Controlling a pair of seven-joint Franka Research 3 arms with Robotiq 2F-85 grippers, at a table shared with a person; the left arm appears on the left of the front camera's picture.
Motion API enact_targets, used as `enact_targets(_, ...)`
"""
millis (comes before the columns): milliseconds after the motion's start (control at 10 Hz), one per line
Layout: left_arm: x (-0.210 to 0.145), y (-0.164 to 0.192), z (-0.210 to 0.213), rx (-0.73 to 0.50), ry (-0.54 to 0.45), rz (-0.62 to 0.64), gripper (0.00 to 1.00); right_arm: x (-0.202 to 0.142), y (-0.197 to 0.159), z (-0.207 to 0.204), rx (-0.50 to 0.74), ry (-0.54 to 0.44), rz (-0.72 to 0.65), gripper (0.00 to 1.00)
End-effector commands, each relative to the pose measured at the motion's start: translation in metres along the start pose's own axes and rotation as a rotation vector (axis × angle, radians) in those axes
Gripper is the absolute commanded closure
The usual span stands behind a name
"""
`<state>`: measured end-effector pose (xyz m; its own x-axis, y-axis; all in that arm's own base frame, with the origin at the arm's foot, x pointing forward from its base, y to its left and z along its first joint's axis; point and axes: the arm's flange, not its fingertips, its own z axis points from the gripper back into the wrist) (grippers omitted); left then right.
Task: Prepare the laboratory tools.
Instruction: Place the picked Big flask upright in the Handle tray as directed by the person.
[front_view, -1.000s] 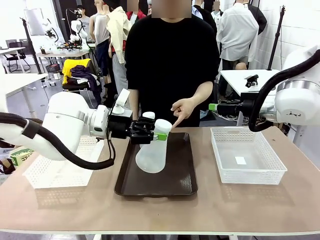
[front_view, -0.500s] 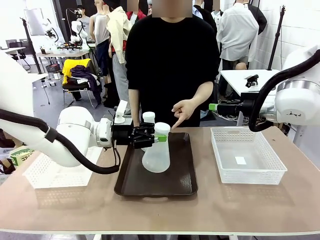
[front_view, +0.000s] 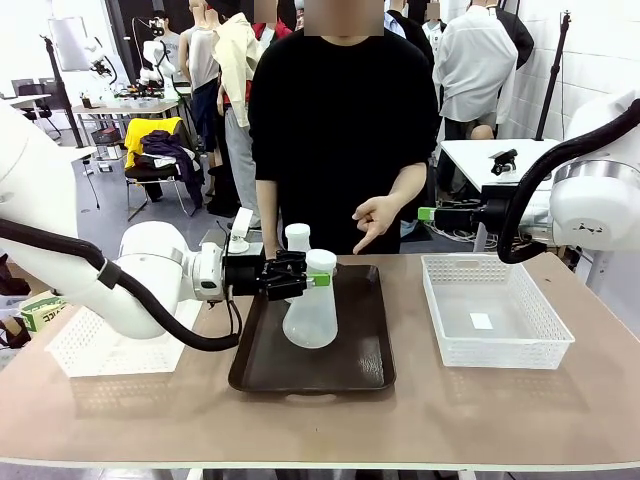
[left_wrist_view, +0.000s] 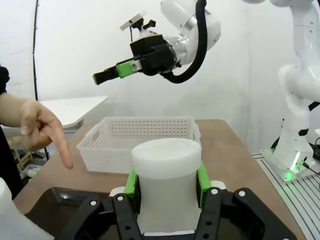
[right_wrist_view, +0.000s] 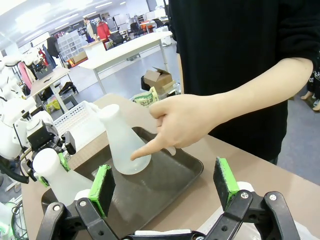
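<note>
1. Flask, translucent frosted-white, conical (front_view: 311, 315): stands upright on the dark brown rectangular tray (front_view: 360, 365), base seemingly on the tray floor. Held at the neck, presumably so the wide base can settle flat.
2. Left gripper (front_view: 312, 279): clamped on that neck from the side, a green pad (left_wrist_view: 132, 182) pressed on each flank. Judgement: set-down is about complete, release comes next.
3. Second frosted-white conical flask (right_wrist_view: 120, 145): upright at the tray's far side, just behind the first, free of any gripper.
4. Person's hand (front_view: 376, 217): index finger points down toward the tray beside the second flask, probably marking a spot or the next item.
5. White mesh basket (front_view: 495, 345): right of the tray on the surface, holding a small white slip.
6. Right gripper (right_wrist_view: 165, 187): spread wide, empty, held above the surface on the right, apparently waiting.
</note>
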<state>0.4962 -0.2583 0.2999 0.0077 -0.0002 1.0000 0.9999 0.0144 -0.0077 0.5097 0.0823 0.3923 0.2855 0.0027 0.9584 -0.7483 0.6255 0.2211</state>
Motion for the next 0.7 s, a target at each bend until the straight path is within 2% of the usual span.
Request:
enact_targets(0,-0.0009,0.0097,-0.0022,0.01,0.033,0.03,1.0,-0.0005,0.0012,0.0002,-0.01,0.006,0.0,0.0)
enact_targets(100,-0.0035,0.0129,0.0007,0.006,0.029,0.054,0.89,-0.0005,0.0012,0.0002,-0.01,0.006,0.0,0.0)
enact_targets(500,-0.0058,0.0109,0.0009,-0.022,0.043,0.082,0.09,-0.0005,0.0012,0.0002,-0.01,0.006,0.0,0.0)
enact_targets(600,-0.0068,0.0096,0.0029,-0.041,0.05,0.111,0.0,-0.0005,0.0012,0.0002,-0.01,0.006,0.0,0.0)
